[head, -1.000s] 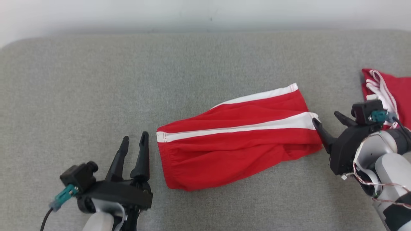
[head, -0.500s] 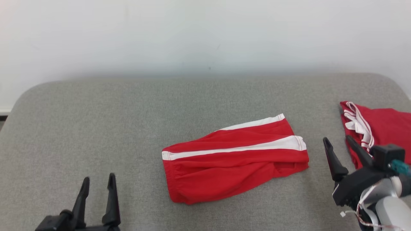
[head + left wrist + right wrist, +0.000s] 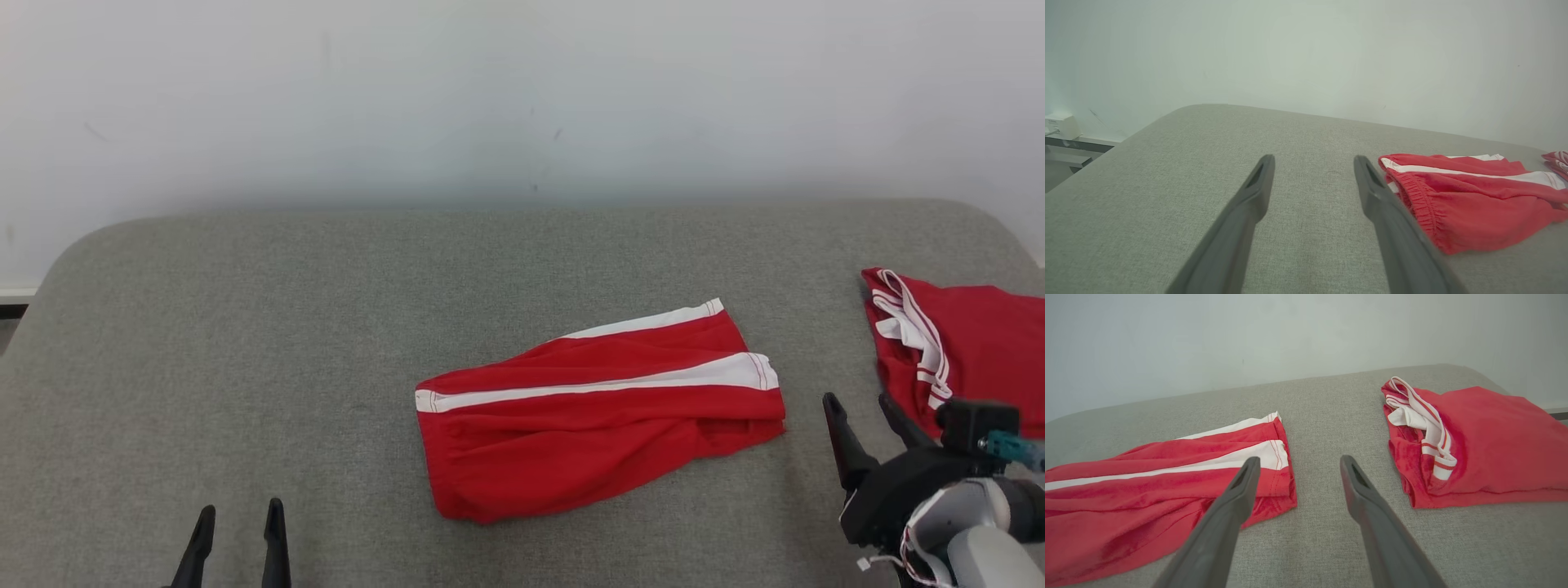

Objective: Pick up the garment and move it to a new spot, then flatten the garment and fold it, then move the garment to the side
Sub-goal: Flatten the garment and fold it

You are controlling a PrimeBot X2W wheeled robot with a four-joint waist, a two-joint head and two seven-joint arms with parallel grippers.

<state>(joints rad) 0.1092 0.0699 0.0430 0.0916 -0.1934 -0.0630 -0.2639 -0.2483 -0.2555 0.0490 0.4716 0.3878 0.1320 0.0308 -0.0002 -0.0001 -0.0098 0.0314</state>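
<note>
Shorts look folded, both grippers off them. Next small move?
Probably ease the open right gripper leftward to the nearest hem of the folded red shorts with white stripes and grasp it, to slide them aside. They lie folded on the grey fabric surface, untouched; the open left gripper is farther off.

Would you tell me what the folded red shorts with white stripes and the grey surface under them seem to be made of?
Folded red shorts with white stripes: soft matte fabric, possibly knit; it creases and has a gathered waistband. Grey surface: matte woven cloth, showing a fine speckled weave.
</note>
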